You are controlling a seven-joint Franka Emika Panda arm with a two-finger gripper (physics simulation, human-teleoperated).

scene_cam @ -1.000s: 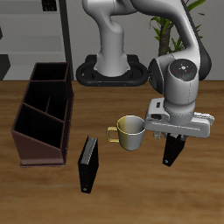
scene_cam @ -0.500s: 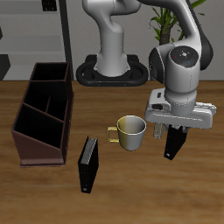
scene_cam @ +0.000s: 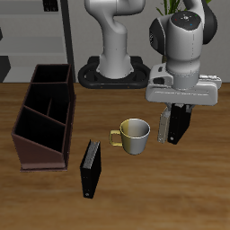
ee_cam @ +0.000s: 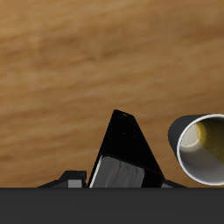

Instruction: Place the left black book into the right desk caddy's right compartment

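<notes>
Two black books in the exterior view: the left black book (scene_cam: 180, 125) hangs from the gripper (scene_cam: 180, 110), pinched betw. the fingers at its upper end, clear of the table (scene_cam: 207, 193) w/ its lower end off the wood. It hangs upright, tilted a bit. The other black book (scene_cam: 90, 168) stands on the table nearer the front edge, just off the front corner of the right desk caddy (scene_cam: 45, 115), upright w/ its spine edge towards the camera.

The held book sits just beside the mug (scene_cam: 133, 136), on the side away from the caddy; book and mug look apart, not touching. The mug is white and yellow, open end up, handle pointing towards the caddy. Caddy is well apart from the gripper, across the mug, at the far side of the table from it. It's dark reddish-brown, open-topped, w/ inner dividers making several compartments; all visible ones show only dark interior.

Wrist view: the left black book (ee_cam: 125, 156) runs away from the camera as a dark wedge, grey page edge showing near the fingers, wood grain beneath. The mug rim (ee_cam: 203, 150) is right next to it, yellowish inside. Finger pads themselves mostly hidden by the book, so can't see exact contact, but jaws are closed onto it.

Robot's base (scene_cam: 112, 72) stands at the table's back, behind the mug.
</notes>
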